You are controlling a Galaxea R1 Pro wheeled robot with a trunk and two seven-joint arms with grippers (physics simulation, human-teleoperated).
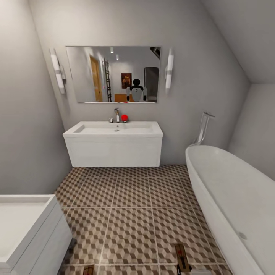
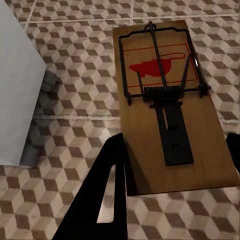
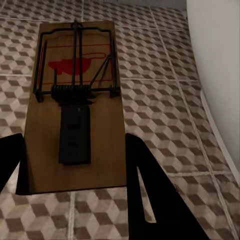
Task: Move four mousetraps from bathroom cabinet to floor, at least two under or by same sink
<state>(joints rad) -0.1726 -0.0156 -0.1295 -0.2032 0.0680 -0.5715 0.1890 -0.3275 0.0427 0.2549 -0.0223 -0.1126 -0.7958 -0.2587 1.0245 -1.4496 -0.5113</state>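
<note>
Now your left gripper (image 2: 172, 165) grasps a mousetrap (image 2: 167, 100) above the floor (image 1: 130, 214), near the white unit (image 1: 26, 229); your right gripper (image 3: 75, 165) grasps another trap (image 3: 75, 100) beside the tub (image 1: 236, 198). Sink (image 1: 114, 131) sits far ahead.

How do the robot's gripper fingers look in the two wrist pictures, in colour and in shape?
The left gripper and right gripper both have flat, matte black fingers with straight edges. Each nearer finger has a long, narrow triangular cut-out through it. No cables or markings are visible.
</note>
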